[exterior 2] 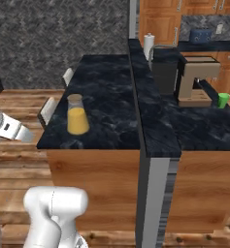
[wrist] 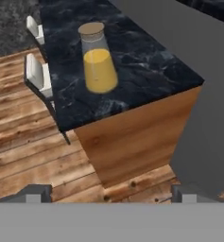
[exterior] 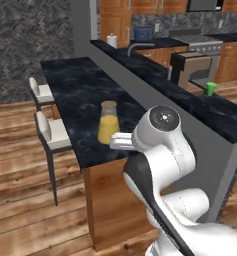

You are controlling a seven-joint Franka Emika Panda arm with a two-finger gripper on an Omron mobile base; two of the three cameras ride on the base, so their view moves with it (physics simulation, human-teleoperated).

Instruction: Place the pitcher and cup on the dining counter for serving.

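The pitcher (exterior: 108, 125) (exterior 2: 77, 116) (wrist: 98, 61), clear glass with orange liquid and a cork lid, stands upright on the dining counter (exterior: 80, 90) (exterior 2: 111, 87) (wrist: 146, 61) near its front end. My gripper (wrist: 111, 196) is open and empty. It hangs back from the counter's end, above the wooden floor, and looks down at the pitcher without touching it. The small green cup (exterior: 210, 88) (exterior 2: 223, 100) stands on the far worktop beyond the raised ledge, beside the coffee machine.
Two white stools (exterior: 42, 92) (exterior: 52, 132) stand along the counter's left side. A grey raised ledge (exterior 2: 145, 97) divides the dining counter from the worktop with the brown coffee machine (exterior 2: 194, 80). A paper towel roll (exterior 2: 149, 40) stands at the far end.
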